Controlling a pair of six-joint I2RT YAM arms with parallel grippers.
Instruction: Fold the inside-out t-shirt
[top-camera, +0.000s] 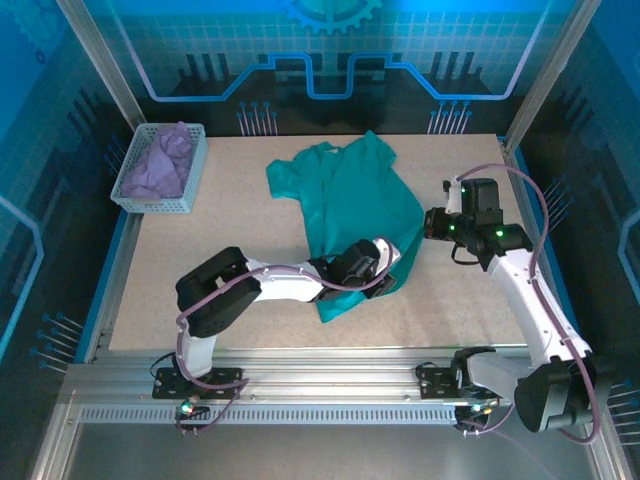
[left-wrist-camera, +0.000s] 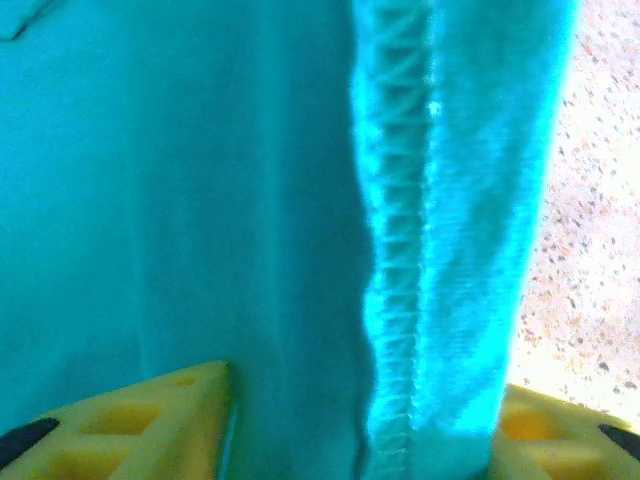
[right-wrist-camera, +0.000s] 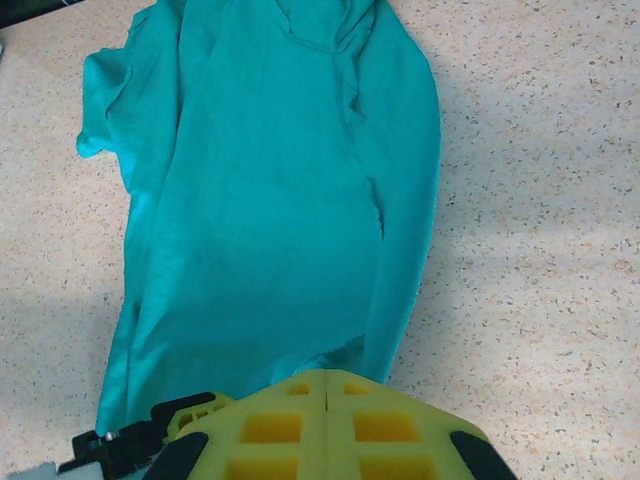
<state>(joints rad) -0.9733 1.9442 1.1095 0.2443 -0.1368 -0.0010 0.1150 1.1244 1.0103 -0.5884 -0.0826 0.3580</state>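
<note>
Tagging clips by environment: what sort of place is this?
Likely a robot lab workcell, not a home: an aluminium-profile frame, blue printed circuit-graphic wall panels, and a speckled table with a teal t-shirt laid out as work material.

Lab test cell — aluminium-profile frame (top-camera: 330, 385), blue circuit-print wall panels (top-camera: 330, 50), speckled tabletop (top-camera: 230, 230).

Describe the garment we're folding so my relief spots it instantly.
On the speckled beige table, look at its middle. The teal-green short-sleeved t-shirt lies spread there. The other fabric, a lavender cloth, sits bunched in a pale basket at the far left corner.
</note>
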